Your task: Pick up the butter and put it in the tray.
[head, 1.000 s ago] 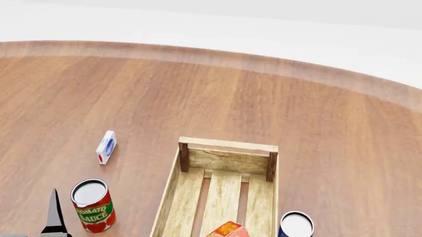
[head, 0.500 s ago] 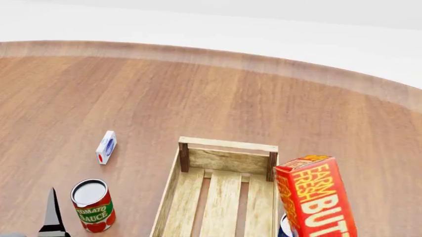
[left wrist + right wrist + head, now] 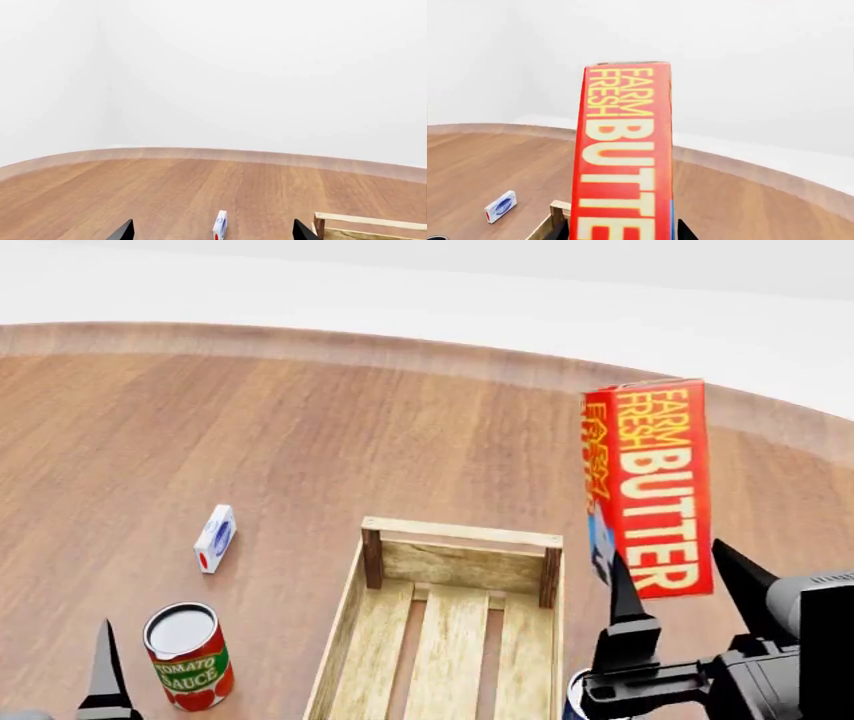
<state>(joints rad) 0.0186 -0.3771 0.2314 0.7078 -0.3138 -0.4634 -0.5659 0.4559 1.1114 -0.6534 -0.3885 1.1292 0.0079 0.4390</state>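
Note:
My right gripper (image 3: 671, 575) is shut on the lower end of the butter (image 3: 650, 485), a red-orange carton with "FARM FRESH BUTTER" lettering. It holds the carton upright in the air by the right side of the tray (image 3: 461, 536), a light-wood slatted crate. In the right wrist view the butter (image 3: 624, 160) fills the middle, with a black finger on each side of it at my right gripper (image 3: 624, 235). My left gripper (image 3: 213, 234) is open and empty, low to the left of the tray; one fingertip (image 3: 104, 665) shows in the head view.
A tomato sauce can (image 3: 187, 655) stands left of the tray. A small white-and-blue box (image 3: 215, 537) lies farther back, and shows ahead of the left gripper (image 3: 220, 225). A blue can (image 3: 578, 696) stands under my right gripper. The table's curved far edge (image 3: 400, 350) is behind.
The butter has risen from the bottom edge of the head view and moved right. My right gripper has come into view under it. The left arm has barely moved.

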